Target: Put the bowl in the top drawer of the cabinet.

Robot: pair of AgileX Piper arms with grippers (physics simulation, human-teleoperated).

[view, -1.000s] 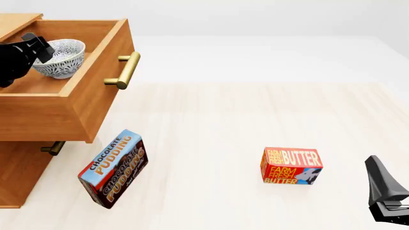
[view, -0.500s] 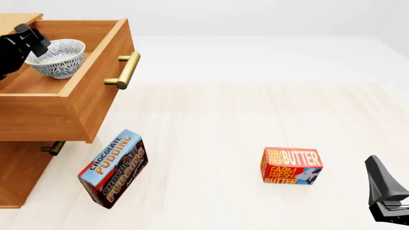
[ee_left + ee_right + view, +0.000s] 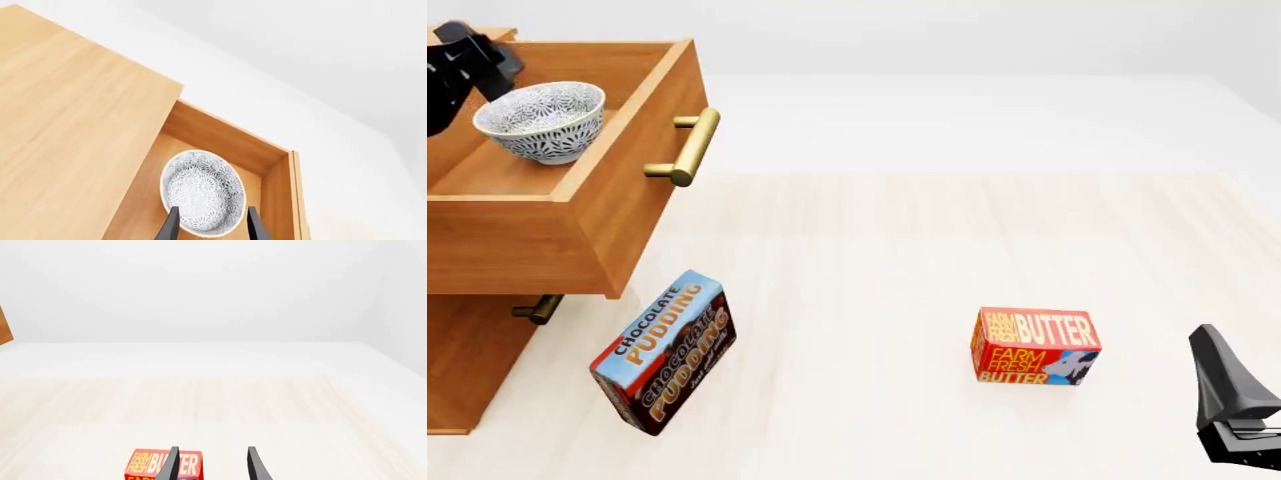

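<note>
The left tool [image 3: 467,55] hangs released, its fingers apart, just above the bowl [image 3: 542,121]; the bowl sits inside the pulled-out top drawer [image 3: 587,215] of the cabinet [image 3: 467,360]; pudding box [image 3: 665,352]; butter box [image 3: 1036,347]; right tool [image 3: 211,467] released, clasping nothing.

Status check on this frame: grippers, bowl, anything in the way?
Left gripper open, above bowl. Right gripper open, idle near butter box. Bowl sits upright in open top drawer. Nothing obstructing.
</note>
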